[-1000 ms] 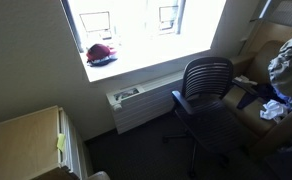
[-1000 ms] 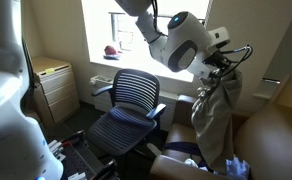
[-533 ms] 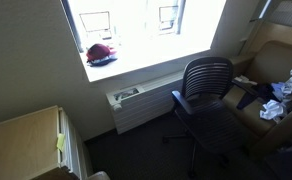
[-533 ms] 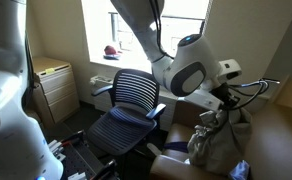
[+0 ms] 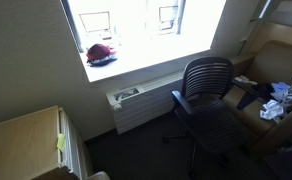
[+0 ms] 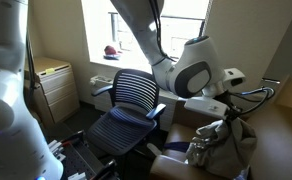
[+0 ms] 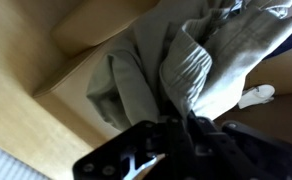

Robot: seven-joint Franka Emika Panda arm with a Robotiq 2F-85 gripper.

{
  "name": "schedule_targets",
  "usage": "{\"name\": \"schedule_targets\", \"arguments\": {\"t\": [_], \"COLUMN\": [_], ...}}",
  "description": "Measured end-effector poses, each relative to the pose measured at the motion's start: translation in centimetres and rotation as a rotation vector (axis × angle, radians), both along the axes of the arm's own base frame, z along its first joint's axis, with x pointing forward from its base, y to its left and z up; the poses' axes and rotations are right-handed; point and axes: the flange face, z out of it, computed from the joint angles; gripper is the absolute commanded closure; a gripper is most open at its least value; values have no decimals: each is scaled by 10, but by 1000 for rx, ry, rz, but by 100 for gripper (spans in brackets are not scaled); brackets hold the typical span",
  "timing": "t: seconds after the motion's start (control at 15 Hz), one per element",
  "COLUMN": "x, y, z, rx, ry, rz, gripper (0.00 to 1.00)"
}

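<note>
The arm (image 6: 193, 72) is reaching down over a tan armchair (image 6: 278, 125). Its jaws are squeezing tight on a grey cloth (image 6: 222, 148), pinching a fold near the top of it. In the wrist view the cloth (image 7: 201, 60) is hanging from the jaws in thick, soft folds, and the armchair (image 7: 46, 70) is showing behind it.

Most of the cloth is sitting in a heap on the armchair seat. Only the top bit is being held up, just above the heap. So the bringing-down part is looking nearly done. The letting-go part is not done yet, because the jaws are clamping the fold.

A black chair (image 6: 131, 100) on wheels is standing just beside the armchair, and it is showing in both exterior views. Some small white and blue things (image 5: 276, 106) are lying on the armchair too, but they are too blurry to name.

Light is coming in through a window (image 5: 136, 22). A red thing (image 5: 101, 52) is sitting on the sill, well apart from the arm. A wooden cabinet (image 6: 51, 85) is standing by the wall.
</note>
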Motion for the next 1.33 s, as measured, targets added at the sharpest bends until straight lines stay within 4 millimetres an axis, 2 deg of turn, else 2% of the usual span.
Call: {"name": "schedule_targets", "arguments": {"t": [0.13, 0.27, 0.53, 0.67, 0.73, 0.87, 1.13, 1.2, 1.27, 1.33], "x": [0, -7, -46, -67, -74, -82, -80, -80, -80, -81], "y": [0, -9, -59, -77, -81, -85, -82, -82, -82, -82], "z": [0, 0, 5, 4, 1, -4, -6, -6, -6, -7], "rx": [-5, -56, -167, -182, -182, -183, -184, -183, -183, -177], "ry": [6, 57, 217, 317, 369, 444, 458, 459, 460, 464], "rz": [6, 54, 72, 60, 59, 62, 67, 67, 67, 65], "gripper": [98, 98, 98, 98, 93, 93, 93, 68, 97, 95]}}
